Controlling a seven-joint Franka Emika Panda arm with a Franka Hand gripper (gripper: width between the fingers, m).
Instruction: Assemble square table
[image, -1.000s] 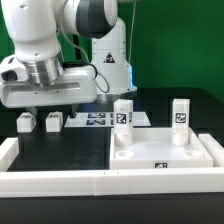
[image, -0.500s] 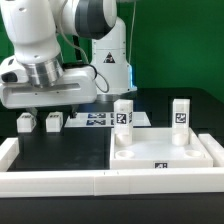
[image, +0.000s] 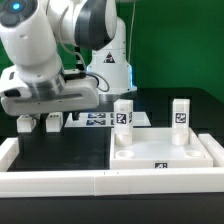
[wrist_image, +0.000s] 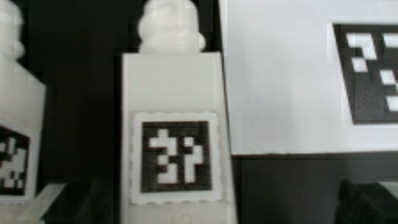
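Note:
The square table's white top (image: 190, 150) lies at the exterior view's right, with two tagged legs (image: 123, 115) (image: 180, 113) standing upright in it. Two more white legs (image: 24, 124) (image: 53, 122) lie loose on the black table at the exterior view's left. My gripper (image: 42, 112) hangs just above them. In the wrist view one tagged leg (wrist_image: 173, 130) lies lengthwise between my open gripper (wrist_image: 214, 208) fingers, with dark gaps on both sides. A second leg (wrist_image: 15, 110) shows at the frame's edge. Nothing is gripped.
The marker board (image: 95, 120) (wrist_image: 370, 70) lies flat to the right of the loose legs. Long white border rails (image: 60, 182) run along the front and the exterior view's left. The robot's base (image: 110, 60) stands at the back.
The arm has swung and tilted, and the hand has come lower over the two loose legs. The jaws stay wide. No part has moved.

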